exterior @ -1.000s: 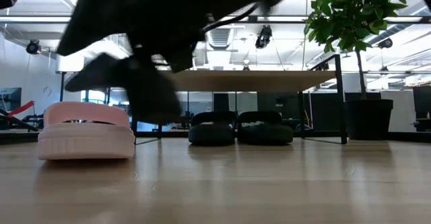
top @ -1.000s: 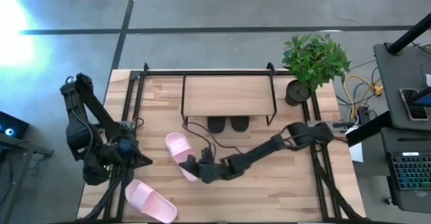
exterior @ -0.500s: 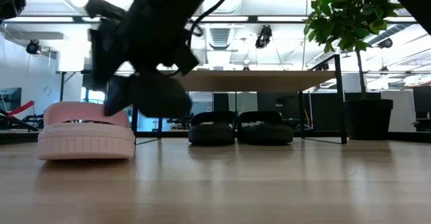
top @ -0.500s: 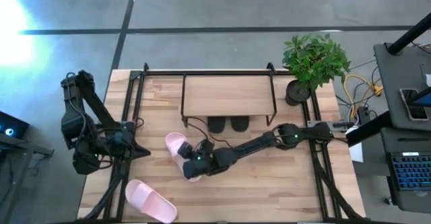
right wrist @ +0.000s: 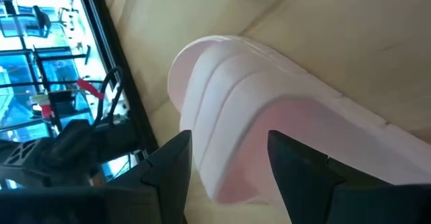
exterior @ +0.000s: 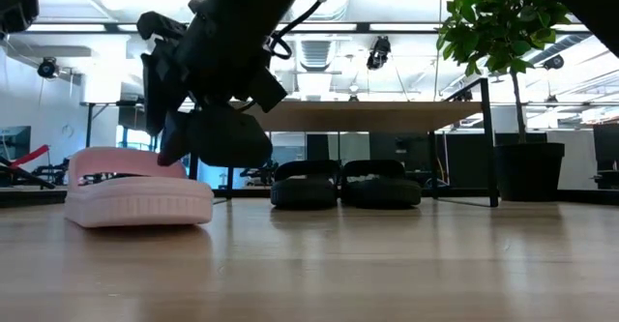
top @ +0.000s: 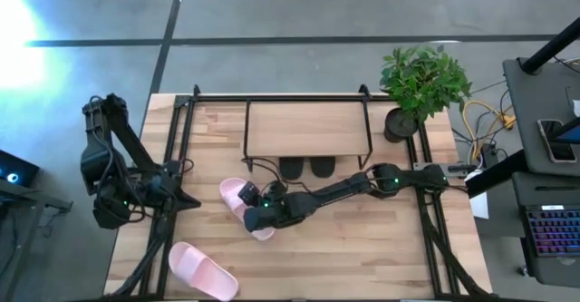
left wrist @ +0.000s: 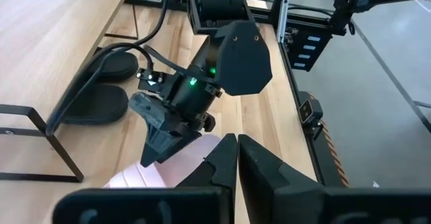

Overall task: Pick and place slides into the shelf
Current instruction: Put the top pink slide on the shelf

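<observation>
We see robotics lab in open-plan office hall: wooden table (top: 362,248) on grey concrete floor (top: 299,12), laptop (top: 555,234) on side desk (top: 535,93), cable bundle (top: 480,121), potted plant (top: 421,89), exposed ceiling ducts (exterior: 319,51), glass partitions behind.

1. No legible text, label, brand, number or sign appears in any view.
2. The pink slide (top: 237,203) near the middle of the worktop (top: 381,248) bears no readable marking.
3. The shelf (top: 306,131) at the far edge of the worktop shows a bare top board with no lettering.
4. The right end effector (top: 257,209) housing shows only green indicator lights, no characters.
</observation>
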Controlling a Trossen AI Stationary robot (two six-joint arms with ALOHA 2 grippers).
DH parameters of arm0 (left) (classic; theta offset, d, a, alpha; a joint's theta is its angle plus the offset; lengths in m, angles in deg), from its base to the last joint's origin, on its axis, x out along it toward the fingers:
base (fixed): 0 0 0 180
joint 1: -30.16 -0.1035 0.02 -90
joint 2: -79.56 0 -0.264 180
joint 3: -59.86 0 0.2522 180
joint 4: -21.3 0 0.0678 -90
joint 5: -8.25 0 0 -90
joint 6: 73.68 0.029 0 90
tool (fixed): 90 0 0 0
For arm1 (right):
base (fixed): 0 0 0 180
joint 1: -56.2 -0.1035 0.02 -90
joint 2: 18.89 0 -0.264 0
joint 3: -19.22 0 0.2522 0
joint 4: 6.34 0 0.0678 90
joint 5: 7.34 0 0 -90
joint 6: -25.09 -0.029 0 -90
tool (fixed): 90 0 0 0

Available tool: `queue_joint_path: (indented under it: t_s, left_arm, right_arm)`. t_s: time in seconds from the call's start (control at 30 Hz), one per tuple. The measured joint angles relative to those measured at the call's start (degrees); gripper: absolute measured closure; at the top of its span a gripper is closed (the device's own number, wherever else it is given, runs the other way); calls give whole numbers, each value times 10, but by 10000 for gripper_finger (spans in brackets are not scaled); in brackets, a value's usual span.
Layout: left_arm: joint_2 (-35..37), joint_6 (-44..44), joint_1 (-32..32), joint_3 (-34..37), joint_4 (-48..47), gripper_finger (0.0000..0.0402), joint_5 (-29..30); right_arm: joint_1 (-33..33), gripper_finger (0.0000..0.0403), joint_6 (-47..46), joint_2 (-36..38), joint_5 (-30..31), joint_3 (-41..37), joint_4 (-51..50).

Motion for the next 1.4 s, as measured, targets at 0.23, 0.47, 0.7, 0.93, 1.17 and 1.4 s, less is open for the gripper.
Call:
queue_joint_path:
  t_s: [0.23, 0.47, 0.7, 0.93, 1.17, 1.4]
  left_arm:
    - [11, 12, 0, 0, 0, 402, 0]
    - [10, 12, 0, 0, 0, 402, 0]
    - [6, 11, 0, 0, 0, 402, 0]
    - [2, 9, 0, 0, 0, 402, 0]
    - [-2, 9, 0, 0, 9, 402, 0]
    - [-6, 9, 0, 0, 15, 402, 0]
  right_arm:
    - [10, 216, 1, 0, -3, -5, 8]
    - [26, 216, 25, 0, -21, -14, 16]
    - [35, 240, 76, 0, -23, -20, 56]
    - [35, 301, 82, 0, -43, -35, 60]
    - [35, 333, 80, 0, -46, -54, 108]
    - [37, 324, 96, 0, -25, -54, 122]
